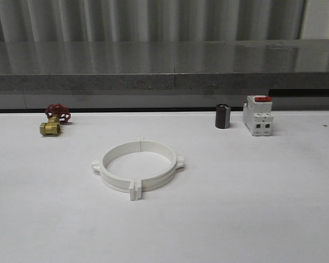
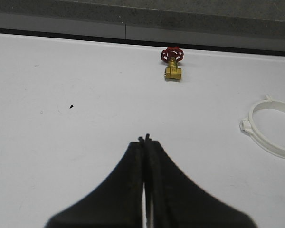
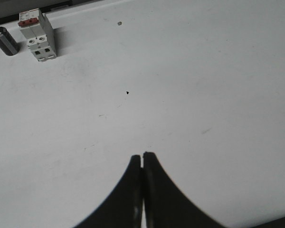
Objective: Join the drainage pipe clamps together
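Lying flat near the middle of the white table (image 1: 252, 208), the two white plastic semicircular drainage pipe clamps (image 1: 137, 167) sit end to end as one wide ring, their square end tabs meeting at the front and a seam showing at the back, with small tabs sticking out at either side. Bare tabletop surrounds the ring on every side. Well behind it to the left, near the table's far edge, rests a brass valve with a red handwheel (image 1: 55, 120). Far to the right along that same edge stand a small dark cylinder (image 1: 223, 116) and, just beside it, a white block-shaped breaker with a red top (image 1: 257, 115). A grey ledge (image 1: 164, 82) runs behind the table.

The left gripper (image 2: 145, 139) hangs over bare table with its black fingers pressed together, holding nothing; the ring lies off to one side of it. The right gripper (image 3: 142, 155) is likewise closed and empty above open surface, well apart from the breaker.
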